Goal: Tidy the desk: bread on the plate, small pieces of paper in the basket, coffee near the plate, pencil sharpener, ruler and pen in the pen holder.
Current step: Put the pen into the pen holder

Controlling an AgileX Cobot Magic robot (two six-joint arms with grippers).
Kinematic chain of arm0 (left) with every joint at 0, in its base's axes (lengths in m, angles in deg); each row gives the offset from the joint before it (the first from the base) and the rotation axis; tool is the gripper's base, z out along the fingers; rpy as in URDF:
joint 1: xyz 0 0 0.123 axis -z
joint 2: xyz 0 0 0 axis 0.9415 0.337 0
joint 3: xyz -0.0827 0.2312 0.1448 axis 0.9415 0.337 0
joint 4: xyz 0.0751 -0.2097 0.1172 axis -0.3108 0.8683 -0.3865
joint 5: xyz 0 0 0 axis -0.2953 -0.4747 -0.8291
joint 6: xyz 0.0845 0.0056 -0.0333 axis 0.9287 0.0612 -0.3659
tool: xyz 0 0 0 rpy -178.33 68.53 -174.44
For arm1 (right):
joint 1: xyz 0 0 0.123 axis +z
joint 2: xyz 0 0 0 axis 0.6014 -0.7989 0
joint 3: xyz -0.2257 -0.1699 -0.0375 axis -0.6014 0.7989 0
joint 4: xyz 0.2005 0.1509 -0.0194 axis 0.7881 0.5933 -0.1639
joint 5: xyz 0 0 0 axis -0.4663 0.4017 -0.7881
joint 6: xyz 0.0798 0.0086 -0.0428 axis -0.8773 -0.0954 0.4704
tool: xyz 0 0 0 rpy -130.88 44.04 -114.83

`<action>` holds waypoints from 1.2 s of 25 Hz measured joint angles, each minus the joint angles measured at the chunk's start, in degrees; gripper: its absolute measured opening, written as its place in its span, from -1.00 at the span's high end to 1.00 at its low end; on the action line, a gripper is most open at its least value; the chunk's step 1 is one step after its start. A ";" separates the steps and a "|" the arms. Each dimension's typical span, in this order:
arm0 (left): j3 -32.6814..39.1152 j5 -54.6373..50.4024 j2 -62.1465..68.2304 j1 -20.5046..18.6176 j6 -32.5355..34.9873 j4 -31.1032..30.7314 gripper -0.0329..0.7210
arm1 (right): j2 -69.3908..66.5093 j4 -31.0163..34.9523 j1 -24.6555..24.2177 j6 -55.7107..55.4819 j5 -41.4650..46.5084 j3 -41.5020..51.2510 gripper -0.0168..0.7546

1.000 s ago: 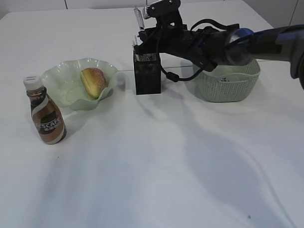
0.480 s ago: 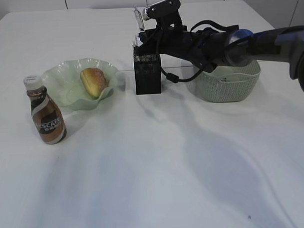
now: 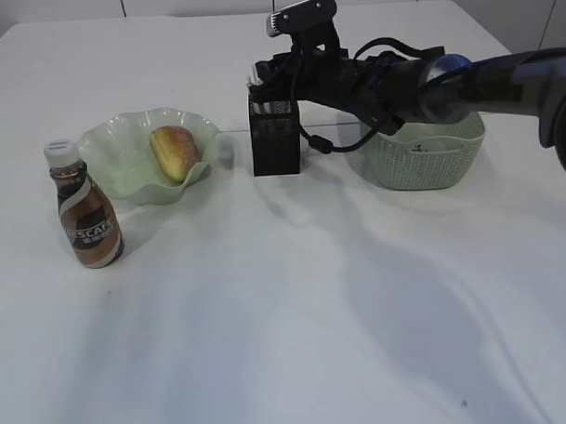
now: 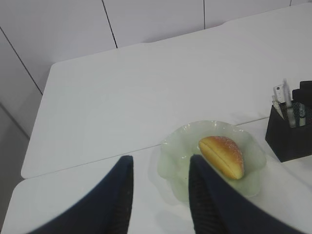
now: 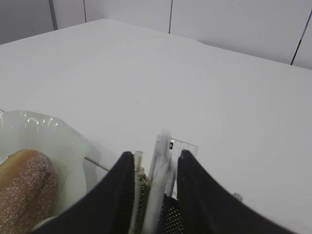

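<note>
Your right hand [image 5: 153, 180] hovers directly over the pen holder [image 3: 274, 136], fingers apart around the upright pen [image 5: 160, 161], which drops blurred, long axis vertical, into the holder below.

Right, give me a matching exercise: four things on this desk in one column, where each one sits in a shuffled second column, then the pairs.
Things:
1. bread
2. coffee
3. ruler
4. basket

Places:
A. standing in the pen holder
B. right of the pen holder, under the right arm
C. lying in the plate
D. upright on the desk, front-left of the plate

Pairs: 1-C, 2-D, 3-A, 4-B
</note>
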 joint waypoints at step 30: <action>0.00 -0.97 -6.92 0.00 -0.45 0.15 -0.26 | 19.46 11.32 6.67 4.87 57.27 0.00 0.25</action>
